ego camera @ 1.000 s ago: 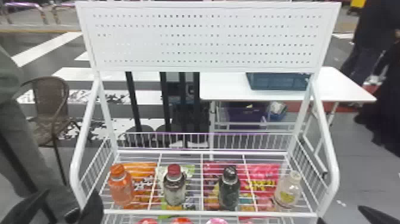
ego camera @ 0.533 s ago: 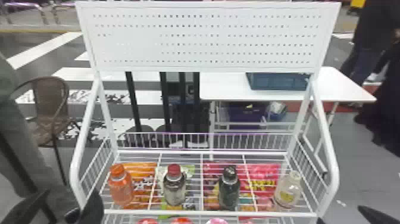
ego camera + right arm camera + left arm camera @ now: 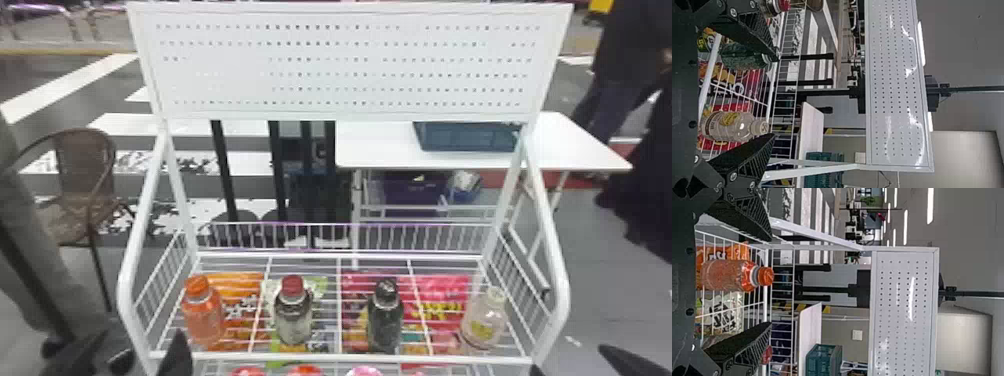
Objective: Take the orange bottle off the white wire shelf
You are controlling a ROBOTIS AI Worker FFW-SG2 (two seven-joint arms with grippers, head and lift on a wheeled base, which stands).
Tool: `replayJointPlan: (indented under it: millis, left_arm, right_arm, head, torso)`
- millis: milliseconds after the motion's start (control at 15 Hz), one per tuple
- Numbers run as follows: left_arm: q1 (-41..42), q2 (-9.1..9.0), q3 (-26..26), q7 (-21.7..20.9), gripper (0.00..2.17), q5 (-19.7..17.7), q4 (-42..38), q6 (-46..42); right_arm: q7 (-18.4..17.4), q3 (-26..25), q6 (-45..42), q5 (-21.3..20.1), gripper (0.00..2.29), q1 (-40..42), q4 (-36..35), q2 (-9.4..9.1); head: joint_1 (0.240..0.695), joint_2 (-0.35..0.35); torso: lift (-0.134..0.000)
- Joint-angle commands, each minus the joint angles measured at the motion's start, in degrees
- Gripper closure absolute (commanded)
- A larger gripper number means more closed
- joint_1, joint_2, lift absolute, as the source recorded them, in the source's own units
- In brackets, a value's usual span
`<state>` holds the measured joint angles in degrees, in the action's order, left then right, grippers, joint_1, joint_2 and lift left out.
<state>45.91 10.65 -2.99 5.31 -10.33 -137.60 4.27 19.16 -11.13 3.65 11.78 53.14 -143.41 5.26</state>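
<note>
Orange bottle: upright on the top level of the white wire shelf, 9 o'clock from the middle of that level as the head view has it, orange cap on. Left hand at the front corner, about 8 o'clock of the bottle. Left wrist view: left hand spread wide, orange bottle in line with the gap, apart from both fingers. Right hand past the other front corner, about 4 o'clock from the clear bottle; its fingers are spread too, per the right wrist view.

Rest of the row, going toward 3 o'clock from the orange bottle: red-capped bottle, dark bottle, clear bottle. All upright, spaced apart. Below the wires, colored packets show through: orange packet, pink packet. Red and pink round tops at 6 o'clock, under the front rail.

White perforated panel at 12 o'clock, above the shelf. Behind, toward 1 o'clock: white tabletop with blue-green crate on it, purple bin underneath. Brown woven chair near 10 o'clock.
</note>
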Motion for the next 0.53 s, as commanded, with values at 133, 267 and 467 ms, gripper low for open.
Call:
replayJointPlan:
  millis: [133,267,467]
  left_arm:
    - [-3.73,0.07,4.74,0.58,0.15,2.95,9.55,-8.53]
    - [-6.28,0.16,6.24,1.02,0.15,3.21,14.29,-11.17]
    - [-9.88,0.42,7.38,1.02,0.15,3.74,20.27,-12.92]
  right_arm:
    - [-0.09,0.14,0.00,-0.18,0.16,-0.23,0.06,-0.07]
    - [0.00,0.23,0.00,-0.27,0.16,-0.32,0.06,-0.16]
    - [0.00,0.23,0.00,-0.44,0.16,-0.32,0.06,-0.16]
  head:
    - [0.499,0.000]
    - [0.499,0.000]
    - [0.499,0.000]
  torso:
    - [0.000]
    - [0.000]
    - [0.000]
